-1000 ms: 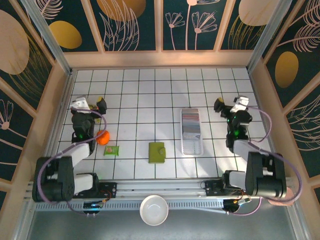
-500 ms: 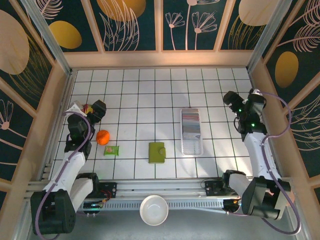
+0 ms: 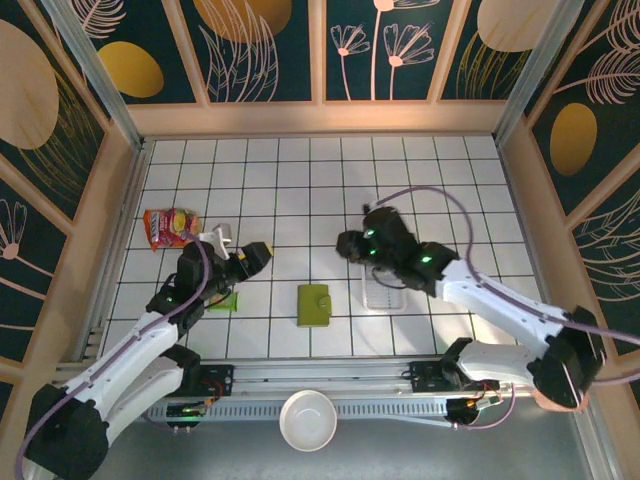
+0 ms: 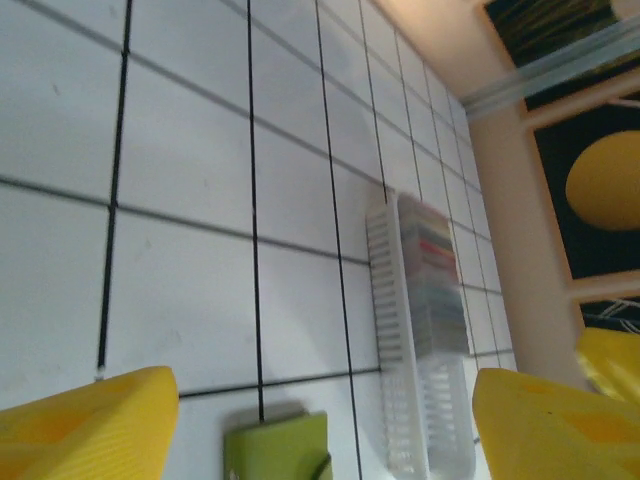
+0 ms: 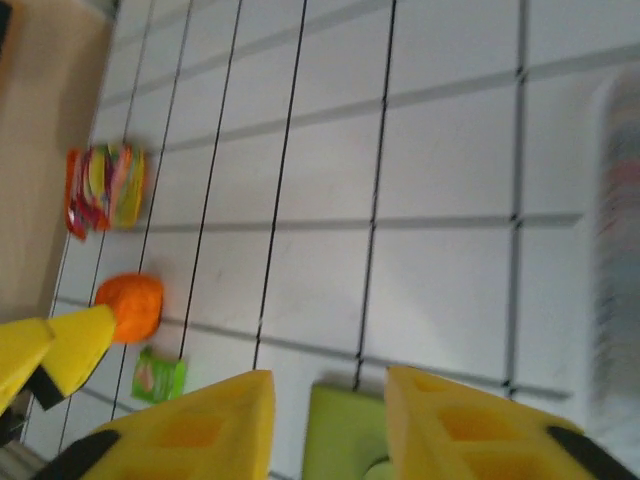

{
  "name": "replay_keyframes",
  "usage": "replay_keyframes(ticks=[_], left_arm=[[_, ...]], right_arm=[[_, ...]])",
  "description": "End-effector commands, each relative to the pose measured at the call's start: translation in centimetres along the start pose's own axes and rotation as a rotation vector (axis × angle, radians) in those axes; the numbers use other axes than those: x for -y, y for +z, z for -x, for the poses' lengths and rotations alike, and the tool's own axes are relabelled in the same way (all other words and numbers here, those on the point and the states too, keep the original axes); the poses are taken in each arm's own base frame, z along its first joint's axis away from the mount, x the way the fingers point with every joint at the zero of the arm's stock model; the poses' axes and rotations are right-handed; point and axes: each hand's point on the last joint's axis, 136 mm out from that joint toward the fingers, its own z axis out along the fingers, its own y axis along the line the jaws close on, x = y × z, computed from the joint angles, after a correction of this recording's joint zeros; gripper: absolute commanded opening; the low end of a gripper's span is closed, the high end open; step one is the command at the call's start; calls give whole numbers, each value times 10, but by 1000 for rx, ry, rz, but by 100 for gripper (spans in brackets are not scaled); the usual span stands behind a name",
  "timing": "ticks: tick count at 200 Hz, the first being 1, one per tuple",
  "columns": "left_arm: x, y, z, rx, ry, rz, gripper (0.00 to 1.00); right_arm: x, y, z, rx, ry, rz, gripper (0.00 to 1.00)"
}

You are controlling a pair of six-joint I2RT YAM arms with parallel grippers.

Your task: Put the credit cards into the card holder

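Credit cards aren't in yet, so nothing's done so far. Left to right we've got the left end effector spread wide and empty. The card holder looks closed on the tabletop. Our right end effector is pinched to a narrow gap, empty too. The cards sit in their clear tray. The red snack bag, orange and green packet sit off left, not blocking.

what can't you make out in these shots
credit cards: blurred in the left wrist view, under the right arm in the top view; count unreadable
card holder: too small in the top view to tell if snapped shut; cut by the bottom edge in wrist views
green packet: partly under the left arm, top view
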Motion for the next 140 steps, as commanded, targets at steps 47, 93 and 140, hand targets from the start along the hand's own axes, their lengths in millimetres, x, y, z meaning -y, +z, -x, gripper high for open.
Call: replay_keyframes(ticks=[47,93,140], left_arm=[[-23,11,-81,-230,-78,57,66],[-25,13,-100,-290,-50,71,59],[-24,18,-117,-348,-48,69,56]], right_arm=[[8,68,-98,-220,18,-167,0],[22,89,-117,-265,0,-239,0],[39,96,-123,-265,-5,-303,0]])
